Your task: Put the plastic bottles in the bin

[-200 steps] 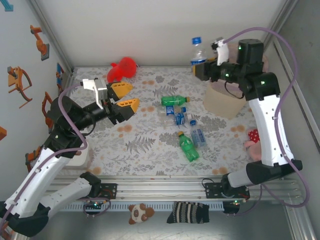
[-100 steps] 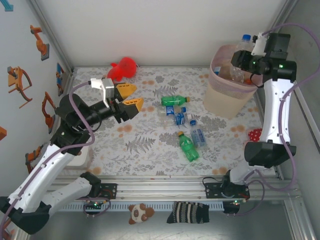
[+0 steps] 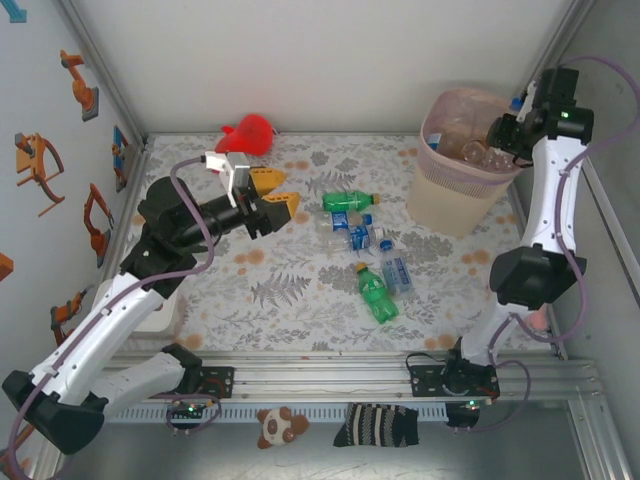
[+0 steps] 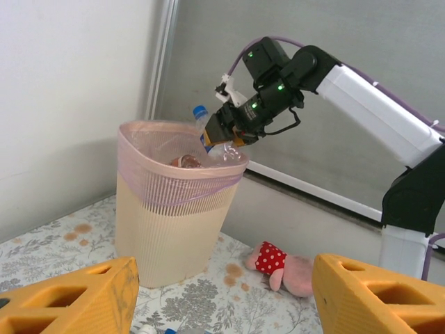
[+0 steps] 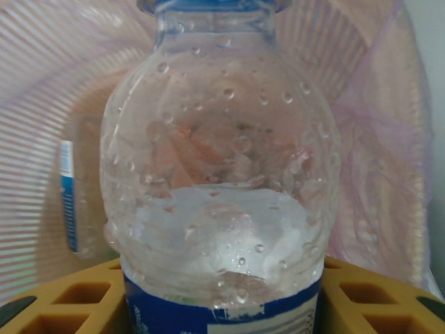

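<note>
Above the floral tabletop (image 3: 290, 300), I'm releasing a water bottle (image 5: 219, 181) from the right gripper (image 4: 226, 138) at the rim of the bin (image 4: 167, 223), upper right; it may bounce outside. The left gripper (image 4: 222, 292) is gaping empty.

You're running two matching arms, the left arm (image 3: 98, 332) and the right arm (image 3: 548, 195) — white link shells between black joint housings, each trailing a looping lilac cable (image 3: 175, 180). Your jaws are chunky orange-yellow wedges with cut-out pockets; small green lights (image 4: 278, 88) glow on the right arm's black wrist.

White walls (image 3: 330, 60) surround a floral tablecloth (image 3: 290, 290), with a metal rail (image 3: 330, 365) along its near edge.
</note>
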You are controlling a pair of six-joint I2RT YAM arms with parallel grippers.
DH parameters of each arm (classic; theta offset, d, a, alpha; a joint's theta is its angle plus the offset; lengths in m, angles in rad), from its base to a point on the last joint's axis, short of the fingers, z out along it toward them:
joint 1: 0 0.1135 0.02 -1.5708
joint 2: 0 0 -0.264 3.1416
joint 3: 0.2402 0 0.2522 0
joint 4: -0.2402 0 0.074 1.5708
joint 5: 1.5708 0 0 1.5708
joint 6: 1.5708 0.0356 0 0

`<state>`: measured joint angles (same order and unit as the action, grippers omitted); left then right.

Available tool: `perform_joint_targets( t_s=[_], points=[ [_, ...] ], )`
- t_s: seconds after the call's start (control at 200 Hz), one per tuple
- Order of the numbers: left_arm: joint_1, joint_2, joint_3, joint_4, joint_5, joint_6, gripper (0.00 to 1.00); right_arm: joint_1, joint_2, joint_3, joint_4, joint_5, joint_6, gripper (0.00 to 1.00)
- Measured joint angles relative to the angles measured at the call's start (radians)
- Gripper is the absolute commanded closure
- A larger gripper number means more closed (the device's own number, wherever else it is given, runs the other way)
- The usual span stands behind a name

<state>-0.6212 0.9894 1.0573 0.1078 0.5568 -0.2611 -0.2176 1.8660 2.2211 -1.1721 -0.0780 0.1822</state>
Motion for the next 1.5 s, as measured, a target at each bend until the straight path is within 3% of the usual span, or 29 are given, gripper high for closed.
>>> perform_joint_targets(
  t_s=[0.34,0.576,0.716,1.152,1.502],
  points=[
    [0.0,0.034,-0.002,0.018,0.0,-0.027,0.34,0.001,0.128,0.014,-0.029,0.027,-0.01,0.45],
    [0.0,0.043,-0.005,0.029,0.0,-0.044,0.34,0.001,0.151,0.032,-0.032,0.027,-0.01,0.26],
    [0.0,0.046,-0.005,0.033,0.0,-0.05,0.34,0.002,0.159,0.037,-0.051,0.028,-0.007,0.2],
    [0.001,0.047,-0.006,0.033,-0.027,-0.054,0.34,0.0,0.06,0.098,-0.07,0.035,0.005,0.21],
    [0.009,0.065,-0.006,-0.065,-0.132,-0.066,0.35,0.061,-0.09,0.096,-0.072,0.015,0.021,0.27]
  ],
)
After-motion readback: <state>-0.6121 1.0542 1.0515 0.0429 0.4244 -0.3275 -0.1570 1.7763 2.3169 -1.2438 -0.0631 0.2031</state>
